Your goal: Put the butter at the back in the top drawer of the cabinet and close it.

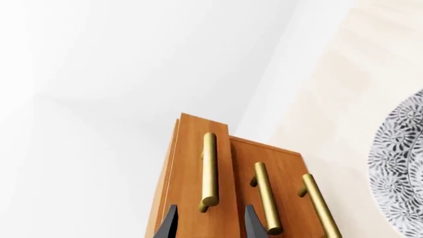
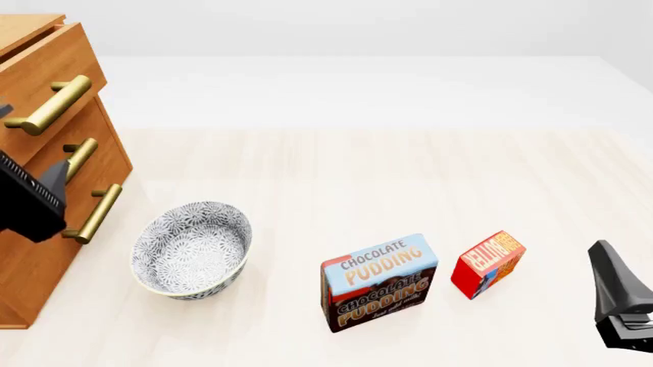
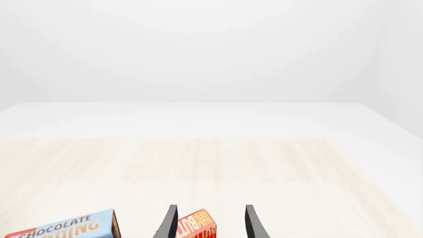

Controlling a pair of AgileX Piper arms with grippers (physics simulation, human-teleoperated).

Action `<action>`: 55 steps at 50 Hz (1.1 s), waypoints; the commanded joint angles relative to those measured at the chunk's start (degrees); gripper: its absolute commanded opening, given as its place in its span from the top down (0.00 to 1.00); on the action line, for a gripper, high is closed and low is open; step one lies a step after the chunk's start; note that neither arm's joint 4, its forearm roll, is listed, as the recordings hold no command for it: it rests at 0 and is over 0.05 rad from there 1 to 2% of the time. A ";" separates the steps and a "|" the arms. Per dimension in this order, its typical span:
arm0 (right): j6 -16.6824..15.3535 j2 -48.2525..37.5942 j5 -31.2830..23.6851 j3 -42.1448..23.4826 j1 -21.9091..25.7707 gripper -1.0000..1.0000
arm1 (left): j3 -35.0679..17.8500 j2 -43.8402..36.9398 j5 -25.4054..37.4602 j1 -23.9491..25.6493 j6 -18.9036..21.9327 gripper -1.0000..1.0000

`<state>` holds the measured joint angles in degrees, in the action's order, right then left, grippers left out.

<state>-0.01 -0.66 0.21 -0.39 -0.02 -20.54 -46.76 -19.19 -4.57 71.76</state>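
Observation:
The butter (image 2: 488, 264) stands on the table at the front right, a small red-orange box with a blue edge. My right gripper (image 2: 617, 302) is open and empty to its right, apart from it. In the right wrist view the butter (image 3: 197, 225) shows ahead between the open fingers (image 3: 168, 223). The cabinet (image 2: 41, 252) stands at the far left. Its top drawer (image 1: 191, 163) sticks out a little past the two lower fronts. My left gripper (image 1: 210, 225) is open, and the near end of the top drawer's brass handle (image 1: 209, 168) lies between its fingertips. The gripper also shows in the front view (image 2: 29, 145).
A patterned bowl (image 2: 192, 248) sits on the table just right of the cabinet, also in the left wrist view (image 1: 399, 168). A chocolate pudding box (image 2: 380, 283) stands left of the butter, also in the right wrist view (image 3: 66, 229). Light wooden table (image 2: 357, 176) stretches behind them.

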 commanded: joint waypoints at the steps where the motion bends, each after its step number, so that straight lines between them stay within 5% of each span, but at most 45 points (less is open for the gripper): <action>1: 0.02 -0.30 0.38 0.09 -0.01 0.00 | -0.69 -3.72 -2.55 -1.18 -0.28 0.00; 9: 0.01 -2.54 2.88 0.38 -0.01 0.00 | -2.42 -10.88 -7.08 -3.09 0.71 0.00; 55: -0.01 -0.16 0.53 0.36 -0.01 0.00 | -3.93 -14.48 -8.54 -4.41 0.78 0.00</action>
<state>-0.01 -0.88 0.79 -0.04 -0.04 -23.76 -60.19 -27.42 -9.04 72.59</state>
